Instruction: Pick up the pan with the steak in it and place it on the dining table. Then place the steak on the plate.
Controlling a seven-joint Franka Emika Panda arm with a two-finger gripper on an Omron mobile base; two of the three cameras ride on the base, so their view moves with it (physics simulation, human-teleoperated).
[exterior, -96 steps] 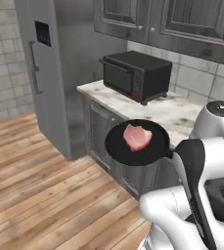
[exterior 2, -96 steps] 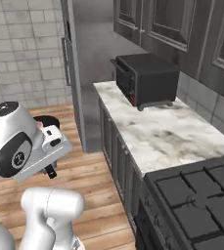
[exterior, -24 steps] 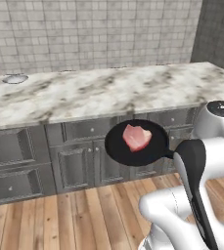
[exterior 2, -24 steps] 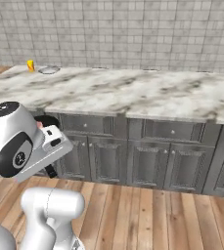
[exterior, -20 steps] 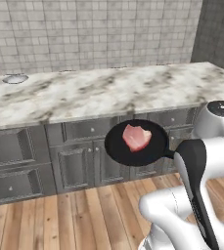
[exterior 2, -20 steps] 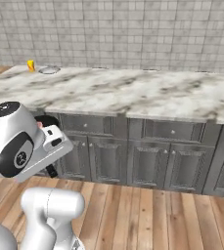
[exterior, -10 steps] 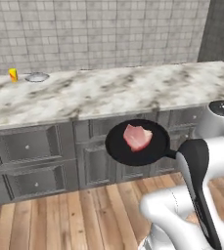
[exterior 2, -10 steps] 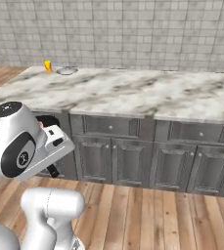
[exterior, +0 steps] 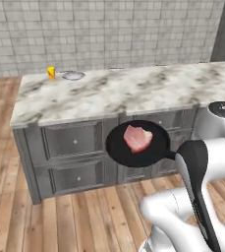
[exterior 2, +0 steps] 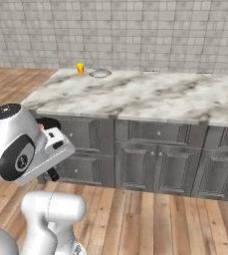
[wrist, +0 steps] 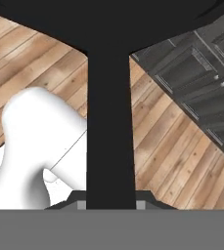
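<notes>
The black pan [exterior: 120, 150] hangs level in the air in front of the grey cabinets, with the pink steak [exterior: 137, 138] lying near its middle. Its thin handle [wrist: 110, 127] runs back toward my arm in the left base view. In the hand view the handle passes up from between my fingertips to the pan's underside [wrist: 108, 14]. My gripper [wrist: 111, 204] is shut on the handle. A dark edge of the pan [exterior 2: 47, 122] shows beside my hand in the right base view. The dining table is the marble counter ahead, and the plate is the shallow grey dish on it.
A long marble counter [exterior: 124, 88] over grey cabinets [exterior: 74, 147] runs across ahead, ending at the left. A small yellow object [exterior: 51, 72] and a shallow grey dish [exterior: 73, 75] sit at its far left. Wooden floor [exterior: 15, 206] lies below and left.
The whole scene has slid to the right in both base views, so the camera has moved and the counter's left end has come into view. The pan and steak keep their place against the arm.
</notes>
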